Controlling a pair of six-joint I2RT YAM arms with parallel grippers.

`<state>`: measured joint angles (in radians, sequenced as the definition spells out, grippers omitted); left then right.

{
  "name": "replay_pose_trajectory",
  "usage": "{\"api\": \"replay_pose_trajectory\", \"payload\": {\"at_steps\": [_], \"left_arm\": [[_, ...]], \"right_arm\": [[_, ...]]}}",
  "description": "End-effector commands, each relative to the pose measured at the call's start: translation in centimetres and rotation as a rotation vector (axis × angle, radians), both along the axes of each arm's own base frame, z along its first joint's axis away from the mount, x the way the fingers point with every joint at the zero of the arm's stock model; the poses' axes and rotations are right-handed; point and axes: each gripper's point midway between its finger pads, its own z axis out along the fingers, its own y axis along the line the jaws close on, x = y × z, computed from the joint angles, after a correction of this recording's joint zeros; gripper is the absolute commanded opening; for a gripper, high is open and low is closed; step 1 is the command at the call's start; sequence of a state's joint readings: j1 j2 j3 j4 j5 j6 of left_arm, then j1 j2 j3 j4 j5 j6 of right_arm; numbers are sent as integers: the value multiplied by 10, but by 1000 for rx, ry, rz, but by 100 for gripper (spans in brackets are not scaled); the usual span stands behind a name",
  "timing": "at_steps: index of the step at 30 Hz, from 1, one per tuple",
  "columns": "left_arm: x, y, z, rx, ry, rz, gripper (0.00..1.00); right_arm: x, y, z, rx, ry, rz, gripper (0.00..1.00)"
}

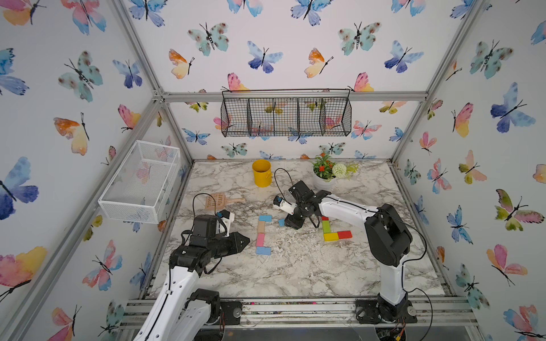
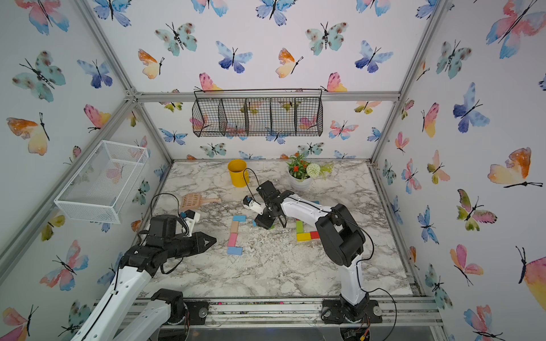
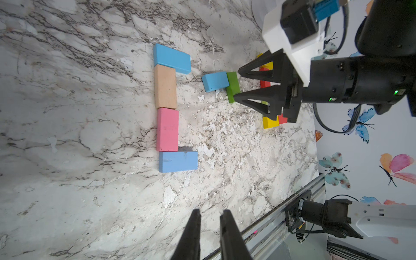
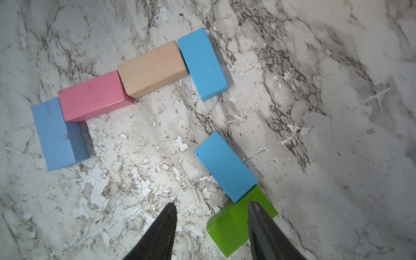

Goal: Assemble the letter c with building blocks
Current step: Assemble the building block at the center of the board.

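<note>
1. Reaches in low with the right hand [image 4: 211,203], tips tilted down, half spread, pinching nothing.
2. Sets one fingertip over a green block [image 4: 231,227], which touches a loose blue block [image 4: 225,166] on the table [image 1: 295,274].
3. Holds the left hand [image 3: 210,211] tilted down, nearly pressed together, empty.
4. Shows, between the two hands, a bracket: far blue block [image 3: 172,58], tan block [image 3: 165,86], pink block [image 3: 167,129], near blue block [image 3: 177,161], touching end to end.
</note>
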<state>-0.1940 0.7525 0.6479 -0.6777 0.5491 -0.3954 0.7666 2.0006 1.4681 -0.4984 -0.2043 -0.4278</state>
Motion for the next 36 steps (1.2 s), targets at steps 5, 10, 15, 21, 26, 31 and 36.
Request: {"api": "replay_pose_trajectory", "payload": {"at_steps": [5, 10, 15, 21, 26, 31, 36], "left_arm": [[-3, -8, 9, -29, -35, -60, 22], [-2, -7, 4, -27, -12, -43, 22], [-3, -7, 2, -30, -4, -42, 22], [-4, -7, 0, -33, 4, -41, 22], [-3, -7, 0, -32, 5, -39, 22], [-4, -8, -2, -34, 18, -43, 22], [-4, -7, -2, -31, 15, -40, 22]], "right_arm": [[6, 13, -8, -36, -52, 173, 59], [11, 20, -15, -45, -16, 172, 63], [6, 24, -18, -41, 37, 187, 64], [5, 22, -24, -57, 43, 189, 68], [9, 23, -27, -51, 26, 175, 71], [10, 22, -37, -69, 26, 187, 68], [6, 19, -50, -97, 56, 194, 67]]}}
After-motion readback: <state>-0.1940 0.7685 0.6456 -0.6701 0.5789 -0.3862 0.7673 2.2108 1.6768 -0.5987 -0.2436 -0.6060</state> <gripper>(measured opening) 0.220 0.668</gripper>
